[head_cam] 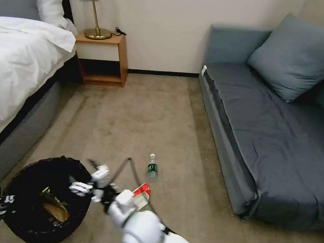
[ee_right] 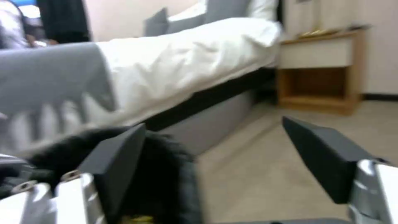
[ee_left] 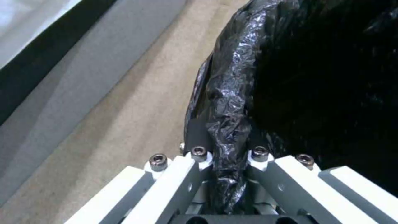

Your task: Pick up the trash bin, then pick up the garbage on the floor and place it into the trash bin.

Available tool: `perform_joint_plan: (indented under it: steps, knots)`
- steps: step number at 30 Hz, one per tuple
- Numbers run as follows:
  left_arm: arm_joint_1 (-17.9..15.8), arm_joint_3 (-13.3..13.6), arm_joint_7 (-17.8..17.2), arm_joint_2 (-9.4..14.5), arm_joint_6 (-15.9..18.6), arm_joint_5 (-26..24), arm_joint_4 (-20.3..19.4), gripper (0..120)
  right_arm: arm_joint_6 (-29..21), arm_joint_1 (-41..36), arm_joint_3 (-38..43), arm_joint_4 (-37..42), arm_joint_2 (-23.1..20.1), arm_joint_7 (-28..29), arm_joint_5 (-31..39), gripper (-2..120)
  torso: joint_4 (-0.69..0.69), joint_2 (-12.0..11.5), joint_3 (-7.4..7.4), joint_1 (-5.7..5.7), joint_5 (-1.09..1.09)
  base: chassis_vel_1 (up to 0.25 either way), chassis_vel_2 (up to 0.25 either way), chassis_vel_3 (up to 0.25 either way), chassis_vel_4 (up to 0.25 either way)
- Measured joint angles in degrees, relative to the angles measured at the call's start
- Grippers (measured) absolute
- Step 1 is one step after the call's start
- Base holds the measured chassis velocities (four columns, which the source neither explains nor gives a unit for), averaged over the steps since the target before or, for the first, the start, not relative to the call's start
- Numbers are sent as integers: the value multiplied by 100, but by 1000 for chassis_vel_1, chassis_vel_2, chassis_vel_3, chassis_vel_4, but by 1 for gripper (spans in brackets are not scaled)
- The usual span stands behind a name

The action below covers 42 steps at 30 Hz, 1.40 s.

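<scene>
Bin sat lower left of frame beside bed; bottle and carton lay on floor at centre, sofa right.

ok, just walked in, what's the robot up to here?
Floor cleanup. The left gripper is clamped on the rim of the round black bag-lined trash bin, which holds yellow and brown litter. The right gripper hangs open over the bin's edge. The clear green-label bottle and red-and-white carton remain on the carpet.
</scene>
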Motion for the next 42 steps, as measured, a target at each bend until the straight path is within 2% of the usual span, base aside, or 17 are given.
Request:
perform_joint_plan:
  steps: [3,13,15,25,33,42]
  knots:
    - [-7,-12,-2,-10,1,0,58,4,271,-556,444,302,-282,-76,-403,99,1,0,0,0,1,0,0,0,0]
    - [-24,-14,-5,-59,1,-3,68,4,837,-1721,1283,557,-556,-336,-1048,100,1,0,0,0,0,0,0,0,0]
    - [-23,-22,-5,-59,1,-12,48,4,1059,-1925,1436,450,-588,-361,-1138,100,4,0,0,0,-8,0,0,0,0]
    - [4,-97,-4,-23,1,-82,50,4,1119,-1958,1450,207,-557,-355,-1298,100,6,0,0,0,-14,0,0,0,0]
    - [-40,-143,-3,41,19,-136,93,4,998,-1872,1401,-36,-659,-343,-1299,100,-4,0,1,0,8,-49,48,41,-57]
    - [-61,-157,-2,51,27,-144,137,4,866,-1718,1166,-204,-765,-339,-1248,100,1,0,0,0,2,-64,60,59,-65]
